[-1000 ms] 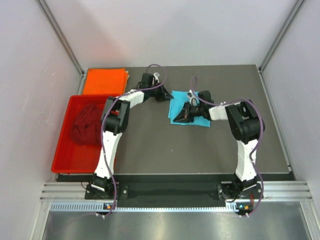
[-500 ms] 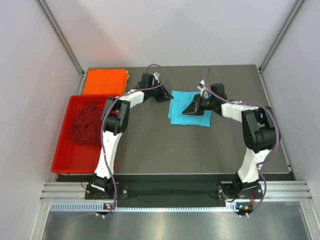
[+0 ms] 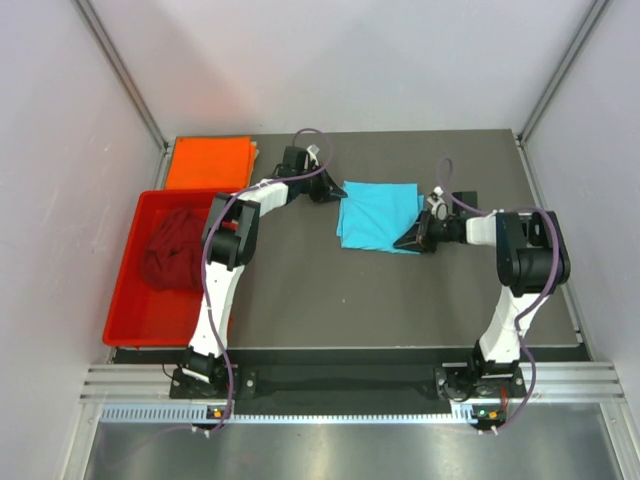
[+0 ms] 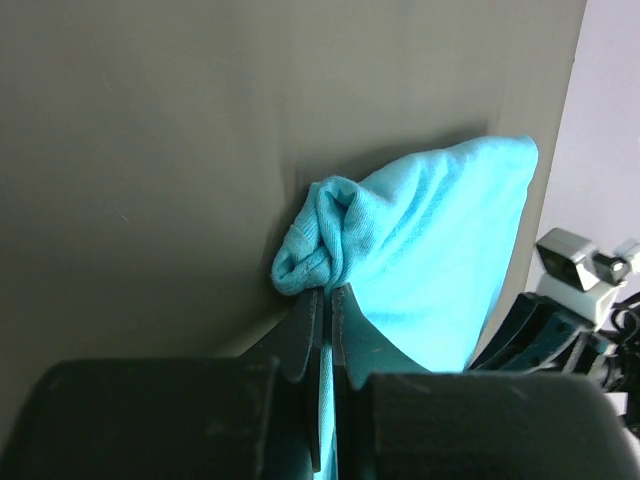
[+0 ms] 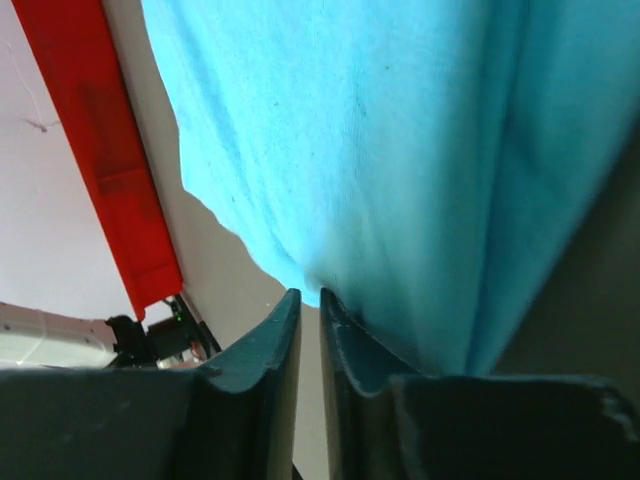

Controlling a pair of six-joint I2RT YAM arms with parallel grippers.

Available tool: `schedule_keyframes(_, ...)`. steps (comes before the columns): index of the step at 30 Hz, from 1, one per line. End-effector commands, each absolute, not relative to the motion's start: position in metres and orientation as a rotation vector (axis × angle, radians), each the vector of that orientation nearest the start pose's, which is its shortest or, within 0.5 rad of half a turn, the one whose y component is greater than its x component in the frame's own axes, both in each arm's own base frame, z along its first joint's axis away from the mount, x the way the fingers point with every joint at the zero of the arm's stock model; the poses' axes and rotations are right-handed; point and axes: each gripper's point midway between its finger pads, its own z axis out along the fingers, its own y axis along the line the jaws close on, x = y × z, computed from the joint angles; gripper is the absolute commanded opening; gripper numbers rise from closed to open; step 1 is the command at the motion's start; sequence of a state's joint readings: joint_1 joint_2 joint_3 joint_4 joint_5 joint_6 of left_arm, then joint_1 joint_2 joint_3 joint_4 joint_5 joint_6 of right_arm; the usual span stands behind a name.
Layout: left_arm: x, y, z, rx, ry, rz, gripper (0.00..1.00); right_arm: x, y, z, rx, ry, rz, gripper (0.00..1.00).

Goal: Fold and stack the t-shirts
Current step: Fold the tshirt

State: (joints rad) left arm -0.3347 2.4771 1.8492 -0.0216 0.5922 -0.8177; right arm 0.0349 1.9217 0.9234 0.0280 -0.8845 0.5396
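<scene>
Left pincer point(image 4: 327, 292): jaws all but together, nipping a bunched corner of the blue shirt point(image 4: 440, 230), with a thin strip of cloth showing between them.
Right pincer point(image 5: 309, 298): narrow, only a slit between the jaws. The tips sit at the shirt's near right corner, touching the cloth edge. Whether any cloth is nipped I cannot tell.
Change: over the last second the right pincer has drawn from the middle of the shirt out to that corner. The left has not moved.
Blue shirt: a flat, folded rectangle mid-table, now uncovered by the arm.
Meaning: the fold looks about done and smoothed. Opening the right pincer seems the likely next step.
Orange shirt point(image 3: 208, 162): folded flat at the far left corner, well apart from the blue.
Maroon shirt point(image 3: 172, 250): crumpled in the tray point(image 3: 122, 300), not yet folded.
</scene>
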Motion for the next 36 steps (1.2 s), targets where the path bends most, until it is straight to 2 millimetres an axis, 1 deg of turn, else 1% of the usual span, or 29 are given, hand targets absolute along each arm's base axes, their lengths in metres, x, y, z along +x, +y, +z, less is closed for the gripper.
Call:
schedule_keyframes(1, 0.527, -0.307, 0.011, -0.252, 2.449, -1.204, 0.0, 0.38, 0.127, 0.065, 0.214, 2.389, 1.202, 0.15)
schedule_keyframes(2, 0.527, -0.309, 0.011, -0.251, 2.448, -1.21, 0.0, 0.385, 0.122, 0.069, 0.22, 2.382, 1.176, 0.21)
schedule_keyframes(3, 0.526, -0.309, 0.011, -0.25, 2.446, -1.217, 0.0, 0.392, 0.112, 0.074, 0.23, 2.368, 1.121, 0.27)
schedule_keyframes(4, 0.526, -0.309, 0.012, -0.251, 2.447, -1.22, 0.0, 0.399, 0.107, 0.08, 0.239, 2.36, 1.091, 0.39)
schedule_keyframes(5, 0.525, -0.309, 0.011, -0.252, 2.448, -1.219, 0.0, 0.404, 0.101, 0.081, 0.247, 2.355, 1.058, 0.42)
schedule_keyframes(6, 0.525, -0.309, 0.012, -0.25, 2.443, -1.219, 0.0, 0.411, 0.093, 0.079, 0.271, 2.355, 1.017, 0.44)
schedule_keyframes(7, 0.524, -0.308, 0.012, -0.252, 2.443, -1.216, 0.0, 0.419, 0.089, 0.083, 0.271, 2.341, 1.001, 0.46)
schedule_keyframes(8, 0.524, -0.308, 0.014, -0.25, 2.437, -1.215, 0.0, 0.424, 0.085, 0.082, 0.279, 2.337, 0.987, 0.51)
schedule_keyframes(9, 0.524, -0.308, 0.015, -0.248, 2.434, -1.22, 0.0, 0.432, 0.08, 0.08, 0.293, 2.333, 0.966, 0.55)
schedule_keyframes(11, 0.523, -0.309, 0.016, -0.247, 2.435, -1.228, 0.0, 0.443, 0.078, 0.08, 0.281, 2.316, 0.949, 0.6)
schedule_keyframes(12, 0.522, -0.309, 0.015, -0.246, 2.436, -1.233, 0.0, 0.447, 0.075, 0.069, 0.289, 2.333, 0.939, 0.61)
schedule_keyframes(13, 0.522, -0.31, 0.016, -0.244, 2.437, -1.237, 0.0, 0.457, 0.074, 0.074, 0.273, 2.317, 0.935, 0.62)
schedule_keyframes(14, 0.522, -0.31, 0.017, -0.241, 2.434, -1.239, 0.0, 0.462, 0.074, 0.073, 0.265, 2.314, 0.938, 0.65)
schedule_keyframes(15, 0.521, -0.31, 0.016, -0.238, 2.435, -1.238, 0.0, 0.465, 0.074, 0.067, 0.266, 2.32, 0.941, 0.65)
schedule_keyframes(16, 0.521, -0.31, 0.016, -0.236, 2.437, -1.238, 0.0, 0.472, 0.073, 0.07, 0.257, 2.301, 0.929, 0.66)
schedule_keyframes(18, 0.52, -0.31, 0.015, -0.235, 2.44, -1.239, 0.0, 0.48, 0.067, 0.065, 0.275, 2.304, 0.888, 0.67)
schedule_keyframes(20, 0.519, -0.309, 0.013, -0.233, 2.443, -1.241, 0.0, 0.489, 0.064, 0.065, 0.274, 2.296, 0.869, 0.67)
schedule_keyframes(21, 0.519, -0.31, 0.012, -0.235, 2.445, -1.243, 0.0, 0.491, 0.064, 0.058, 0.278, 2.305, 0.87, 0.68)
schedule_keyframes(22, 0.517, -0.31, 0.01, -0.239, 2.452, -1.248, 0.0, 0.497, 0.064, 0.061, 0.273, 2.295, 0.87, 0.68)
schedule_keyframes(24, 0.519, -0.311, 0.012, -0.233, 2.432, -1.255, 0.0, 0.501, 0.068, 0.056, 0.268, 2.299, 0.912, 0.68)
schedule_keyframes(27, 0.519, -0.311, 0.012, -0.232, 2.428, -1.254, 0.0, 0.5, 0.074, 0.049, 0.266, 2.311, 0.961, 0.67)
schedule_keyframes(30, 0.522, -0.31, 0.015, -0.23, 2.419, -1.244, 0.0, 0.501, 0.081, 0.043, 0.261, 2.315, 1.01, 0.63)
schedule_keyframes(31, 0.522, -0.31, 0.018, -0.226, 2.412, -1.246, 0.0, 0.501, 0.082, 0.042, 0.26, 2.316, 1.016, 0.6)
schedule_keyframes(34, 0.525, -0.311, 0.019, -0.223, 2.411, -1.247, 0.0, 0.503, 0.083, 0.035, 0.261, 2.323, 1.022, 0.54)
schedule_keyframes(36, 0.527, -0.311, 0.02, -0.22, 2.409, -1.245, 0.0, 0.502, 0.084, 0.029, 0.27, 2.33, 1.031, 0.47)
